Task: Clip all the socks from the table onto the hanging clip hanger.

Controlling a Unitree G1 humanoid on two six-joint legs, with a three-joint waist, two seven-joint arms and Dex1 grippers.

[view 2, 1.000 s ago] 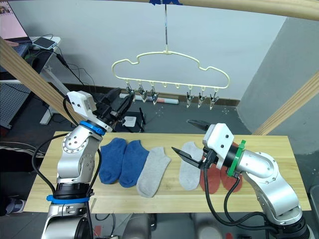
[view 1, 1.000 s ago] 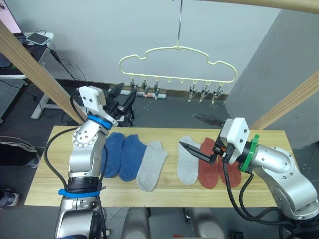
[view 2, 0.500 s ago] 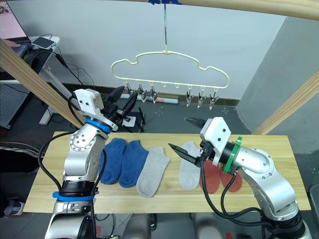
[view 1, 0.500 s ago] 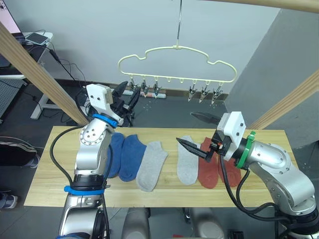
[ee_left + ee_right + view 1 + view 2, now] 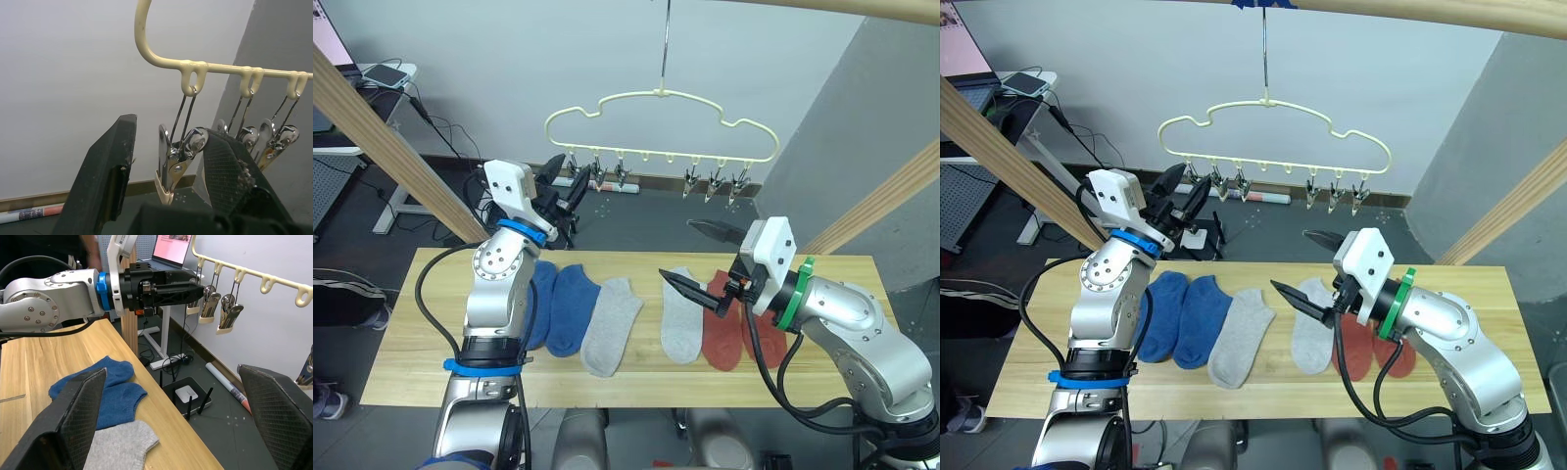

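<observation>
Flanking an end clip [image 5: 171,169], spread left pincer [image 5: 564,181]; right pincer [image 5: 703,258] agape above socks [image 5: 681,314].

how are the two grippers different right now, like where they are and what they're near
The left gripper is raised to the clip hanger, its open fingers straddling the end clip; the right gripper is just as high, well above the table. The left gripper points up and away, whereas the right gripper points sideways over a grey sock and the red socks. Both are open and hold nothing.
</observation>
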